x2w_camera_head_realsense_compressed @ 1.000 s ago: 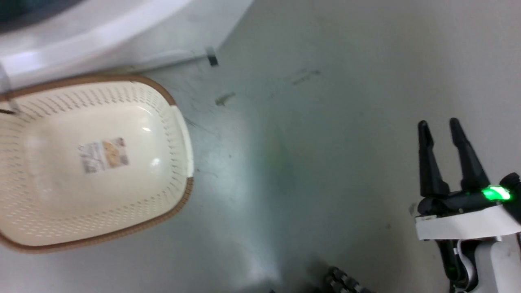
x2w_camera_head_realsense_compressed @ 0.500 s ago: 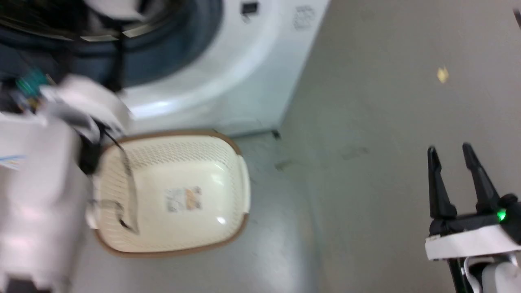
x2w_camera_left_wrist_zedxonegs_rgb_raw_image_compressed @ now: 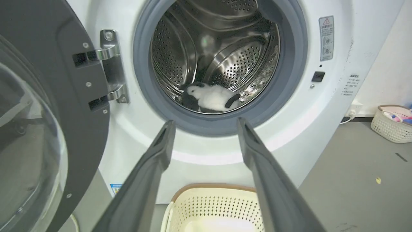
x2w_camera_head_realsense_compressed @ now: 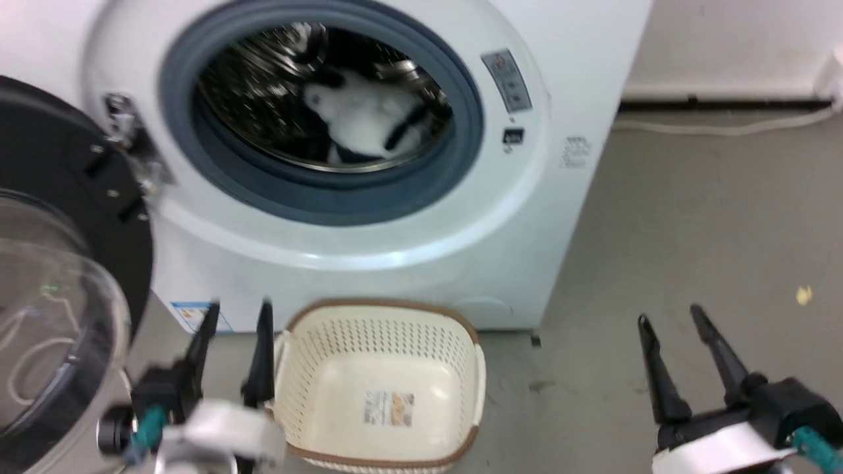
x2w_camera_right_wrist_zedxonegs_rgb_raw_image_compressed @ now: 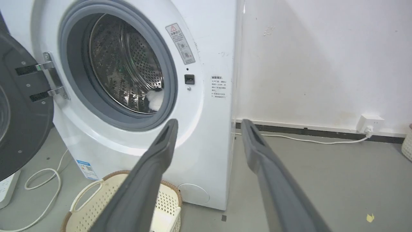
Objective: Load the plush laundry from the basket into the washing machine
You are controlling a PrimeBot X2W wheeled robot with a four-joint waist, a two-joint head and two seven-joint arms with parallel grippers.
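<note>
The plush panda (x2w_camera_left_wrist_zedxonegs_rgb_raw_image_compressed: 212, 98) lies at the bottom of the perforated steel drum (x2w_camera_left_wrist_zedxonegs_rgb_raw_image_compressed: 173, 54) inside the white washing machine (x2w_camera_head_realsense_compressed: 527, 217). The machine's black-rimmed clear door (x2w_camera_head_realsense_compressed: 66, 197) is swung open at the left. The cream basket (x2w_camera_head_realsense_compressed: 369, 332) sits on the grey floor (x2w_camera_head_realsense_compressed: 691, 217) just in front of the washer. The left gripper (x2w_camera_head_realsense_compressed: 238, 309) hovers just beside the basket's left rim, fingers spread and holding nothing. The right gripper (x2w_camera_head_realsense_compressed: 668, 316) hangs well apart from it, fingers likewise spread.
</note>
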